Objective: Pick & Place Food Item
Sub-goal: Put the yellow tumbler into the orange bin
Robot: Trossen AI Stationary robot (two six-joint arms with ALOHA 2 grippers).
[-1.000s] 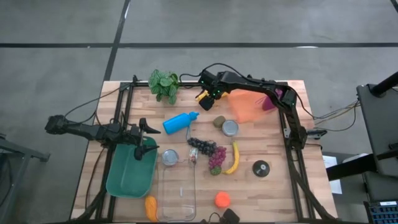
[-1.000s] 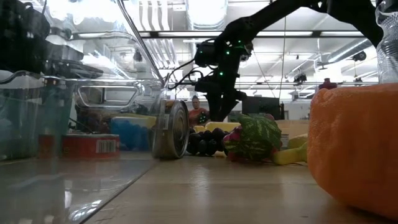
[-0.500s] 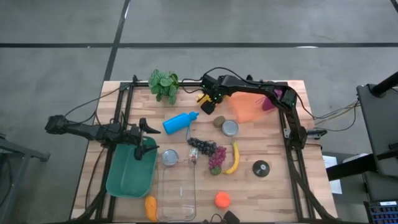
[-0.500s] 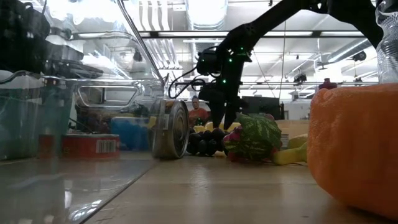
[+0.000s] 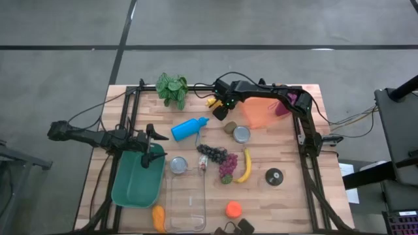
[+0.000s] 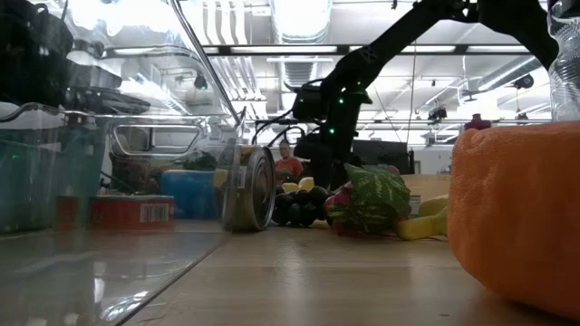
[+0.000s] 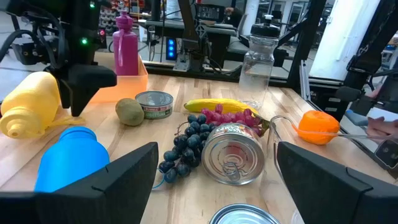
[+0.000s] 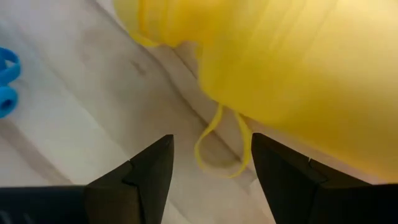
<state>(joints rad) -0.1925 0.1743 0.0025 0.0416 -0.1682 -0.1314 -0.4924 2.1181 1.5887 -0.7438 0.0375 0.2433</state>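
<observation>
- High view: the right gripper (image 5: 220, 109) hangs over the far part of the table (image 5: 287, 196), just beside a yellow bottle (image 5: 212, 102) that lies between the potted plant (image 5: 172, 89) and the orange tray (image 5: 260, 111). Its fingers cannot be made out from this view.
- High view: the blue bottle (image 5: 188, 128) lies on its side near that gripper. The kiwi (image 5: 230, 127) and a flat tin (image 5: 241, 134) lie just past it, toward the tray.
- High view: grapes (image 5: 221, 158) and a banana (image 5: 245, 166) lie near the blue bottle, on its near side. An upright can (image 5: 178, 164) stands beside the grapes.
- High view: the left gripper (image 5: 155, 136) waits over the edge of the green bin (image 5: 134, 183), with its fingers spread wide and nothing held.
- Low view: the right arm comes down behind the grapes (image 6: 299, 207) and the lying can (image 6: 249, 188). Its fingers are hidden here.
- Left wrist view: the yellow bottle (image 7: 28, 103) lies on its side beside the blue bottle (image 7: 67, 159). The right gripper (image 7: 79, 106) stands over it, near the kiwi (image 7: 129, 111).
- Right wrist view: the fingers (image 8: 146, 171) stand apart with the yellow bottle's loop between their tips and grip nothing. The yellow bottle (image 8: 292, 68) lies just ahead.
</observation>
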